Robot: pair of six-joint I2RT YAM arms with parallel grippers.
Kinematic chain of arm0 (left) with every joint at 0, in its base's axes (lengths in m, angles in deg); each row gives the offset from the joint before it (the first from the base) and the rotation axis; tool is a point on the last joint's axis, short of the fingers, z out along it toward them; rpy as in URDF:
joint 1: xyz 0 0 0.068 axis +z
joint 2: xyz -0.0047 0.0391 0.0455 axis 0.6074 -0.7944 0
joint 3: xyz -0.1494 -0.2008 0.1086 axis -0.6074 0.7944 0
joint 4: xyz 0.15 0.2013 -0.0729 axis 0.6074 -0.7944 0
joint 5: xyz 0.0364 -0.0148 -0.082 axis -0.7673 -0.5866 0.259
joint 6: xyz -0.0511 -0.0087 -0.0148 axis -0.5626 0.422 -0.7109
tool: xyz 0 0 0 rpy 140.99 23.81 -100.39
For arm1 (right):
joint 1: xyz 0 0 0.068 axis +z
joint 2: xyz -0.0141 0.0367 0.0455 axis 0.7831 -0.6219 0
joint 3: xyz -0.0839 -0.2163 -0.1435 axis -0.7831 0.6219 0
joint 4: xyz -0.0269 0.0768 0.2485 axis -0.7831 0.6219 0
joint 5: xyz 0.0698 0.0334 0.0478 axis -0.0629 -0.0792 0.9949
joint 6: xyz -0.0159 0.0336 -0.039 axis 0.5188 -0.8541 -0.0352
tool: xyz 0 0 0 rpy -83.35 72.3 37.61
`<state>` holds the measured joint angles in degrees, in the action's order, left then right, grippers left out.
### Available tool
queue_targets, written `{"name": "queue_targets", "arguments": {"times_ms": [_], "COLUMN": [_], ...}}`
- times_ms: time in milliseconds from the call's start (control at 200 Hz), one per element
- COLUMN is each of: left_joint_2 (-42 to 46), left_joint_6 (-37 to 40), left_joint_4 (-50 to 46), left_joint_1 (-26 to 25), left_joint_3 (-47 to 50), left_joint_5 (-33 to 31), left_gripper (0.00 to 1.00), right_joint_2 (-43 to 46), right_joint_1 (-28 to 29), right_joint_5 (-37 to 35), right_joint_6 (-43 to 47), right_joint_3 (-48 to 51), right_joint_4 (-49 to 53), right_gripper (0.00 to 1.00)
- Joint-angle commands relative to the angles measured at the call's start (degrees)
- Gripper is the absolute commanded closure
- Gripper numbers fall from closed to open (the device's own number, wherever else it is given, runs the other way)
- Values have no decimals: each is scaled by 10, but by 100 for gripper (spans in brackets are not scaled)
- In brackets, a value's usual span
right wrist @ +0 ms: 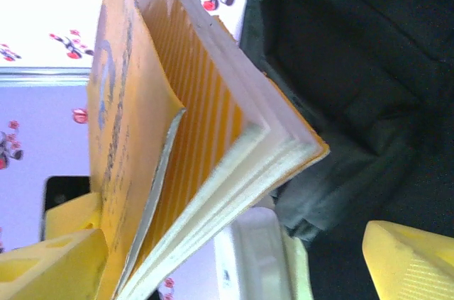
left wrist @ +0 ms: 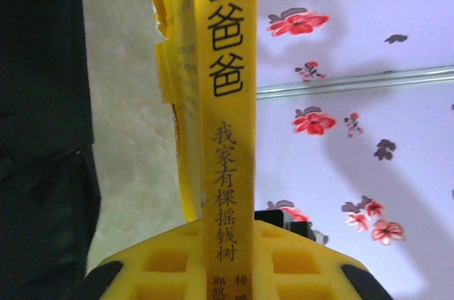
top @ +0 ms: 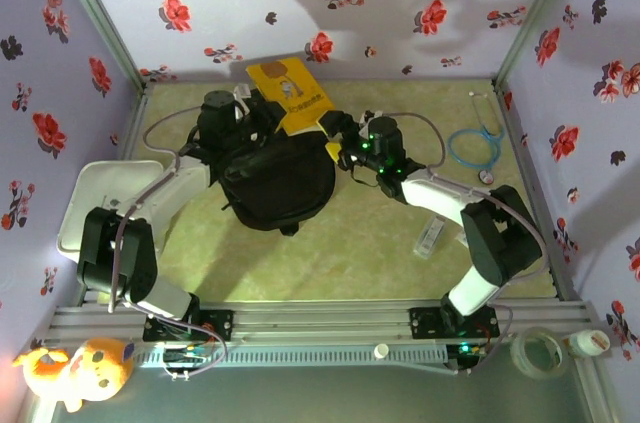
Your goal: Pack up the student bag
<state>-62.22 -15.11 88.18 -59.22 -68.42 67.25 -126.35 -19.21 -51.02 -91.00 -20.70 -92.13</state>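
Student bag (top: 280, 188): large black backpack lying flat mid-table (top: 350, 243), between the two arms, rounded end toward the near edge. Its mouth faces the back wall.

Yellow paperback (top: 287, 91) stands up over that far end, with its lower edge clear of the opening.

Left gripper (left wrist: 228, 263): jaws clamped on the book's spine. Spine runs straight up from between the yellow fingers (left wrist: 163, 264), black fabric alongside on the left.

Right gripper (right wrist: 234, 254): jaws spread wide, holding nothing. One finger sits just beside the book cover, the other well apart over the bag. Pages fan open in the right wrist view, dark bag interior behind them.

Handling judgement:
- Bag is soft and floppy and has no frame, so the mouth will likely sag shut unless held.
- It should be light but bulky, and it will drag and fold rather than slide as one piece.
- Best hold is probably the zip rim of the opening or a strap. Flat fabric panels give the fingers little to bite.
- Book is light with a bendy cover. Loose pages may catch on the rim while going in.

Step judged: passing the book from left gripper to right under way, not finished.

Also on the table: stethoscope (top: 475, 143) far right, white tray (top: 100, 198) left.
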Motion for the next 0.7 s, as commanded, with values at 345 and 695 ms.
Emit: {"name": "queue_targets", "arguments": {"times_ms": [345,695], "left_joint_2": [46,22], "left_joint_6": [-28,-13], "left_joint_4": [118,128], "left_joint_1": [2,1], "left_joint_3": [10,-6], "left_joint_5": [9,4], "left_gripper": [100,100], "right_joint_2": [-90,-107], "right_joint_1": [20,26], "right_joint_5": [-34,-73], "right_joint_6": [-184,-190], "right_joint_3": [-59,-36], "right_joint_4": [-207,-291], "right_gripper": [13,43]}}
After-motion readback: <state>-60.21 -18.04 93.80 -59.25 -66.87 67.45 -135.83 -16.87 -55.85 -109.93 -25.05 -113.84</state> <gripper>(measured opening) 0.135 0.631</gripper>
